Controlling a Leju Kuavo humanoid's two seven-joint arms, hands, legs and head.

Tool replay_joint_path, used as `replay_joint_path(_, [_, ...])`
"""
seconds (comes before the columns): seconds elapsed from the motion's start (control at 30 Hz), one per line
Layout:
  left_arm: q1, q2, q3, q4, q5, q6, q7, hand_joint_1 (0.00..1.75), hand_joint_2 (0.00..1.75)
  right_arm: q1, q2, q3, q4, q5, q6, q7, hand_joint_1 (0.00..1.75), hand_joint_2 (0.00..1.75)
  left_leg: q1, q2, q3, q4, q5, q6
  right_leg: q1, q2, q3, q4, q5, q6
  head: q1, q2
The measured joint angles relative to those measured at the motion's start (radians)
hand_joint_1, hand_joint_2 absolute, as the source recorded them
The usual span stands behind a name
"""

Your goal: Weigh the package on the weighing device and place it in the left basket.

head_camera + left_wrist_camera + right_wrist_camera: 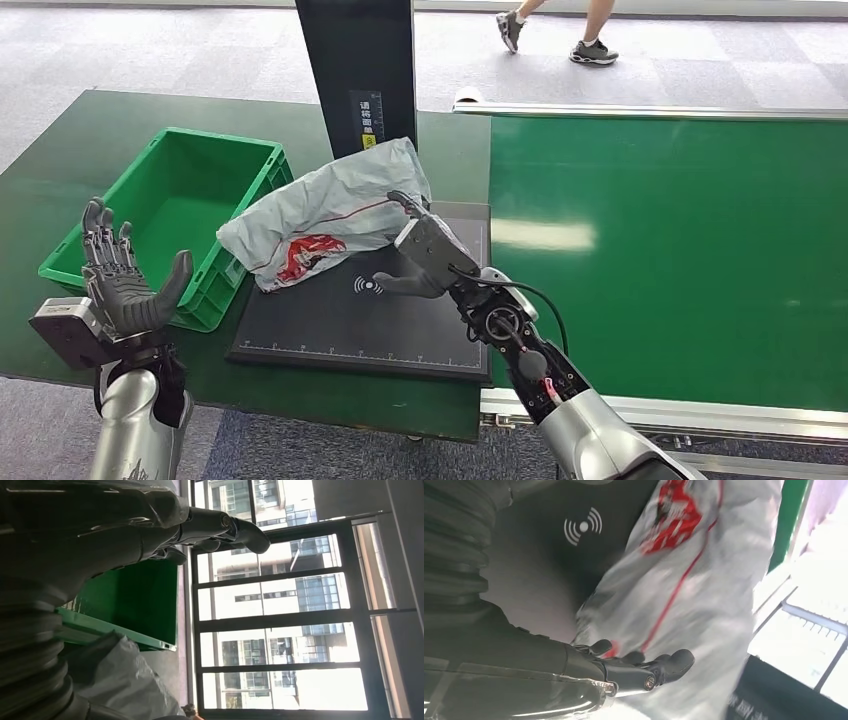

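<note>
Just left of the right hand (425, 250), on the scale (400, 320): package (330, 215), touching the spread fingers (674, 661), not gripped. Right of the raised left hand (125, 280), palm up, fingers apart, holding nothing: green basket (150, 160).

Package (330, 205): crinkled glossy plastic film. Basket (170, 215): smooth hard plastic. Weighing device (340, 320): matt black top.
</note>
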Motion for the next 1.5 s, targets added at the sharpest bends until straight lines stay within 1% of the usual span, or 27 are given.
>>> replay_joint_path(0.2, [0.004, 0.0, -0.004, 0.004, -0.014, -0.009, 0.001, 0.0, 1.75, 0.016, -0.044, -0.052, -0.041, -0.037, -0.028, -0.014, 0.0, 1.75, 0.0, 0.0, 0.0, 0.0, 0.0, 0.0, 0.0, 0.0, 0.0, 0.0, 0.0, 0.0, 0.0, 0.0])
replay_joint_path(0.3, [0.005, 0.001, -0.024, 0.004, -0.045, -0.019, 0.009, 0.0, 1.75, 0.021, -0.062, -0.09, -0.055, -0.056, -0.051, -0.023, 0.0, 1.75, 0.0, 0.0, 0.0, 0.0, 0.0, 0.0, 0.0, 0.0, 0.0, 0.0, 0.0, 0.0, 0.0, 0.0])
replay_joint_path(0.4, [0.002, 0.001, -0.065, 0.006, -0.11, -0.029, 0.037, 0.0, 1.75, 0.032, -0.077, -0.134, -0.075, -0.071, -0.065, -0.032, 0.0, 1.75, 0.0, 0.0, 0.0, 0.0, 0.0, 0.0, 0.0, 0.0, 0.0, 0.0, 0.0, 0.0, 0.0, 0.0])
replay_joint_path(0.47, [-0.008, 0.001, -0.106, 0.014, -0.177, -0.036, 0.062, 0.0, 1.75, 0.042, -0.084, -0.163, -0.095, -0.078, -0.069, -0.04, 0.0, 1.75, 0.0, -0.001, 0.0, 0.0, 0.0, 0.0, 0.0, 0.0, 0.0, 0.0, 0.0, 0.0, 0.0, 0.0])
replay_joint_path(0.6, [-0.053, 0.001, -0.201, 0.072, -0.302, -0.029, 0.095, 0.0, 1.75, 0.061, -0.093, -0.207, -0.139, -0.084, -0.07, -0.049, 0.0, 1.75, 0.0, -0.001, 0.0, 0.0, 0.0, 0.0, -0.001, -0.001, 0.0, 0.0, 0.001, 0.001, 0.0, 0.0])
replay_joint_path(0.7, [-0.106, 0.001, -0.264, 0.152, -0.391, 0.009, 0.111, 0.0, 1.75, 0.068, -0.096, -0.228, -0.166, -0.092, -0.066, -0.054, 0.0, 1.75, 0.0, -0.001, 0.0, 0.001, 0.0, 0.0, -0.001, -0.001, 0.0, 0.0, 0.001, 0.001, 0.0, 0.0])
replay_joint_path(0.83, [-0.203, 0.001, -0.34, 0.313, -0.559, 0.138, 0.141, 0.0, 1.75, 0.079, -0.098, -0.252, -0.192, -0.114, -0.064, -0.062, 0.0, 1.75, 0.0, -0.001, 0.0, 0.001, 0.0, 0.0, 0.0, -0.001, 0.0, 0.0, 0.001, 0.001, 0.0, 0.0])
replay_joint_path(0.9, [-0.229, 0.0, -0.357, 0.357, -0.595, 0.168, 0.149, 0.0, 1.75, 0.083, -0.098, -0.258, -0.198, -0.12, -0.064, -0.066, 0.0, 1.75, 0.0, -0.001, 0.0, 0.001, 0.0, 0.0, 0.0, -0.001, 0.0, 0.0, 0.001, 0.001, 0.0, 0.0])
replay_joint_path(0.97, [-0.234, 0.0, -0.36, 0.365, -0.6, 0.173, 0.15, 0.0, 1.75, 0.084, -0.098, -0.259, -0.199, -0.121, -0.064, -0.067, 0.0, 1.75, 0.0, -0.001, 0.0, 0.001, 0.0, 0.0, 0.0, -0.001, 0.0, 0.0, 0.001, 0.001, 0.0, 0.0])
replay_joint_path(1.03, [-0.303, -0.008, -0.394, 0.488, -0.654, 0.219, 0.184, 0.0, 1.75, 0.106, -0.1, -0.267, -0.214, -0.129, -0.063, -0.076, 0.0, 1.75, 0.0, -0.001, 0.0, 0.001, 0.0, 0.0, -0.001, -0.001, 0.0, 0.0, 0.001, 0.001, 0.0, 0.0])
replay_joint_path(1.1, [-0.397, -0.02, -0.44, 0.659, -0.736, 0.288, 0.241, 0.0, 1.75, 0.138, -0.102, -0.275, -0.238, -0.139, -0.062, -0.088, 0.0, 1.75, 0.0, -0.001, 0.0, 0.001, 0.0, 0.0, -0.001, -0.001, 0.0, 0.0, 0.001, 0.001, 0.0, 0.0])
replay_joint_path(1.2, [-0.457, -0.028, -0.468, 0.772, -0.806, 0.341, 0.306, 0.0, 1.75, 0.163, -0.102, -0.276, -0.264, -0.145, -0.062, -0.093, 0.0, 1.75, 0.0, -0.001, 0.0, 0.001, 0.0, 0.0, -0.001, -0.001, 0.0, 0.0, 0.001, 0.001, 0.0, 0.0])
replay_joint_path(1.33, [-0.513, -0.035, -0.499, 0.877, -0.884, 0.362, 0.402, 0.0, 1.75, 0.185, -0.101, -0.276, -0.298, -0.151, -0.065, -0.095, 0.0, 1.75, 0.0, -0.001, -0.001, 0.001, 0.0, 0.0, -0.001, -0.001, 0.0, 0.0, 0.001, 0.001, 0.0, 0.0])
replay_joint_path(1.5, [-0.562, -0.043, -0.544, 0.968, -0.968, 0.322, 0.491, 0.0, 1.75, 0.209, -0.101, -0.278, -0.337, -0.153, -0.071, -0.098, 0.0, 1.75, 0.0, -0.001, -0.001, 0.001, 0.0, 0.0, -0.001, -0.001, 0.0, 0.0, 0.001, 0.001, 0.0, 0.0])
